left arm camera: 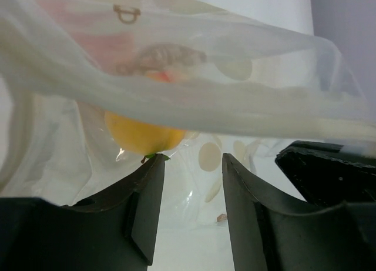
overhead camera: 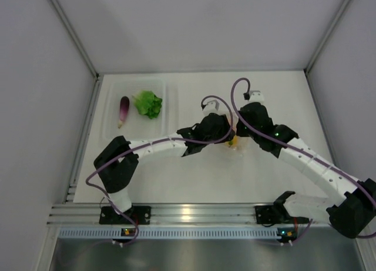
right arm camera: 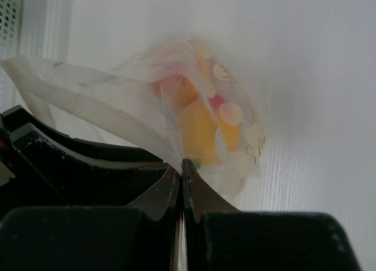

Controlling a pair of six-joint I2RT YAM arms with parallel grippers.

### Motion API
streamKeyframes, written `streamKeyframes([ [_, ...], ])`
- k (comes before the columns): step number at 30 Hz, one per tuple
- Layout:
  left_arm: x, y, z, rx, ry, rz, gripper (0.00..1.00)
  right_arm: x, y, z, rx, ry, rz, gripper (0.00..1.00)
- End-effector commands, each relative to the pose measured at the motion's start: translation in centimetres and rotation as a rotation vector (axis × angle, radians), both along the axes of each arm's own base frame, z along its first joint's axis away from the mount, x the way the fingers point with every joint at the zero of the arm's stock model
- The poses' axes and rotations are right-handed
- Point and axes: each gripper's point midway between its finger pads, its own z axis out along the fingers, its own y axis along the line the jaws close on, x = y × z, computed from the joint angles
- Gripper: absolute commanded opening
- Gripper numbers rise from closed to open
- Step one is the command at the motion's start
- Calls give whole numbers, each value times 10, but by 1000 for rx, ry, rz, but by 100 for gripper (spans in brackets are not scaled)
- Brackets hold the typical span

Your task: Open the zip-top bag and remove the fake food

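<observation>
The zip-top bag (right arm camera: 235,115), clear with white dots, hangs mid-table (overhead camera: 235,145) between the two grippers. My right gripper (right arm camera: 183,164) is shut on a fold of its film. Orange-yellow fruit (right arm camera: 200,130) of the fake food sits inside the bag. In the left wrist view the bag (left arm camera: 194,100) spreads above my left gripper (left arm camera: 191,162), which is open. A yellow fruit (left arm camera: 141,136) rests just above its left fingertip (left arm camera: 154,165); only clear dotted film shows between the jaws. The purple eggplant (overhead camera: 124,109) and green lettuce (overhead camera: 148,104) lie in the clear tray (overhead camera: 111,130).
The rigid clear tray stands at the back left of the white table (overhead camera: 194,177). Grey walls (overhead camera: 47,124) close in the sides and back. An aluminium rail (overhead camera: 188,213) runs along the near edge, by the arm bases.
</observation>
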Motion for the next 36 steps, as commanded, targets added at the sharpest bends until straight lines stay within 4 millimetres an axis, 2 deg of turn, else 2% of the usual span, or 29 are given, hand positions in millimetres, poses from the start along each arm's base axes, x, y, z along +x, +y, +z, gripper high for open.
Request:
streamKeyframes([
  [1,4,-7,8,44,-35,-33,50,-2,-15,8,-22,-20,2,0],
  [3,4,-9,-3,80,-26,-43,54,-2,-21,6,-46,-14,-3,0],
  [7,8,-15,-13,100,-20,-55,55,-5,-29,4,-66,-4,-8,0],
  [11,13,-21,-25,138,-19,-60,61,-9,-38,1,-99,5,-14,0],
  [12,17,-24,-19,140,-36,-57,61,-9,-40,1,-105,6,-13,0],
  [13,18,-24,-22,153,-32,-57,62,-10,-42,-1,-113,12,-15,0],
  [14,20,-25,-29,168,-27,-57,64,-11,-42,-1,-110,15,-9,0],
  [16,24,-31,-27,171,-37,-67,65,-11,-43,-5,-114,29,3,0],
  [17,24,-31,-37,197,-25,-71,66,-12,-41,-6,-102,38,19,0],
  [18,28,-35,-33,198,-34,-69,67,-12,-42,-9,-101,45,21,0],
  [21,30,-41,-47,235,-31,-102,69,-14,-38,-15,-69,62,55,0],
  [22,33,-45,-44,234,-38,-106,69,-14,-39,-15,-64,63,56,0],
  [24,33,-43,-59,281,-18,-114,70,-15,-41,-16,-53,67,58,0],
  [33,34,-52,-82,348,-12,-179,85,-16,-39,-8,-12,54,79,0],
  [36,36,-58,-86,347,-15,-195,84,-16,-38,-9,-8,55,86,0],
])
